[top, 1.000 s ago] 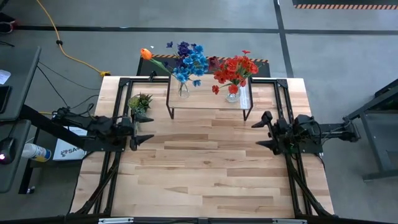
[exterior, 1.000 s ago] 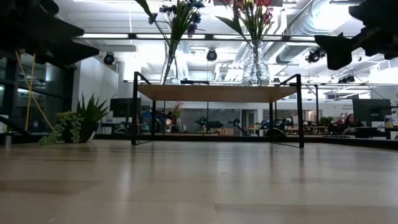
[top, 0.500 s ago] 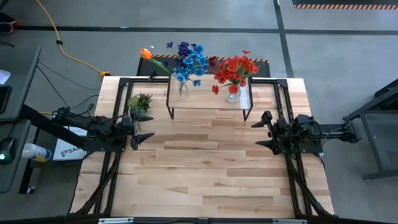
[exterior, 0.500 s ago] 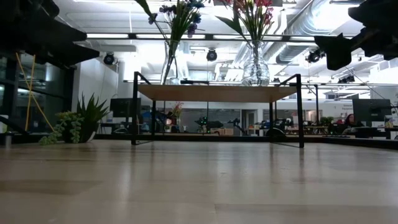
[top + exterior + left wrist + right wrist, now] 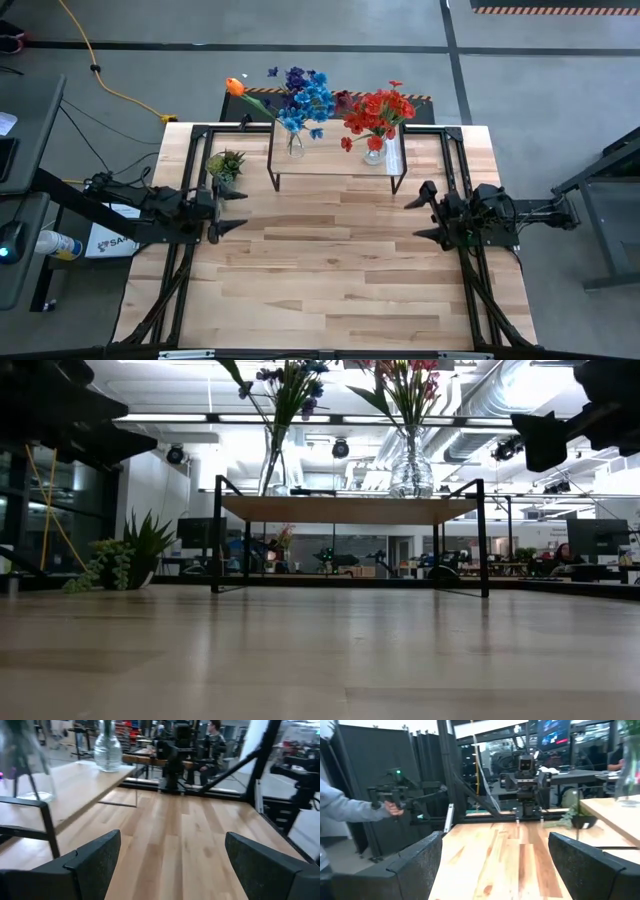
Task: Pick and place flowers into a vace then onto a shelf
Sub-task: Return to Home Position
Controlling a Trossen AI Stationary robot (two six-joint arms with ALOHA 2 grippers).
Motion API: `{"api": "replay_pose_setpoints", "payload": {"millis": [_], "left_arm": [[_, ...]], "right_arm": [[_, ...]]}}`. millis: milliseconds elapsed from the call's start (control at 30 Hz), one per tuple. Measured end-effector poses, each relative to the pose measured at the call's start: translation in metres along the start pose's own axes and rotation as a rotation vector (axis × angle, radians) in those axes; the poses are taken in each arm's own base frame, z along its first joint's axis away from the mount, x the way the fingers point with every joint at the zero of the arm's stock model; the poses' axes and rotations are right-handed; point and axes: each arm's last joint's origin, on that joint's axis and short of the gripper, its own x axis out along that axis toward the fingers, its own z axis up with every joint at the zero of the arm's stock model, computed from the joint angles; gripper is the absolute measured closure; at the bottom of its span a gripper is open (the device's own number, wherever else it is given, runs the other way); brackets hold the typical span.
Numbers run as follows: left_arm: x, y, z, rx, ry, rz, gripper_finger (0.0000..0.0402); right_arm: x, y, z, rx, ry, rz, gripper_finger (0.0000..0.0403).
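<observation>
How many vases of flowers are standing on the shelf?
2. The vase of blue and purple flowers stands at the shelf's left end, seen from above; the vase of red flowers stands at its right end. None seems hidden.

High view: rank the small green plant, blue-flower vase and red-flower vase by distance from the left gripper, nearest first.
From the left gripper, open:
1. small green plant: just left of the shelf.
2. blue-flower vase: shelf's left end.
3. red-flower vase: shelf's right end.
</observation>
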Motion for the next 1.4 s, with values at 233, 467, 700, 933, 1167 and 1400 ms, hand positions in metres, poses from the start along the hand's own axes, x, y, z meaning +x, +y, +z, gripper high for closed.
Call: {"api": "replay_pose_setpoints", "payload": {"millis": [233,467,700,933,1167,1400], "left_arm": [[0.000,-0.002,-0.003,-0.036,0.042,-0.078,0.0011],[0.000,-0.002,-0.009,-0.045,0.103,-0.080,0.0011],[-0.001,-0.001,-0.011,-0.039,0.116,-0.078,0.0011],[-0.001,-0.001,-0.011,-0.039,0.116,-0.077,0.0011],[-0.001,-0.001,-0.011,-0.039,0.116,-0.076,0.0011],[-0.001,-0.001,-0.011,-0.039,0.116,-0.076,0.0011]], "right_arm": [[0.000,0.001,0.000,0.011,0.004,0.020,0.0052],[0.000,0.000,0.000,0.076,0.007,0.018,0.0052],[0.000,0.000,-0.001,0.189,0.010,0.016,0.0052],[0.000,0.000,-0.001,0.190,0.014,0.015,0.0052],[0.000,0.000,-0.001,0.189,0.014,0.015,0.0052],[0.000,0.000,-0.001,0.189,0.014,0.015,0.0052]]}}
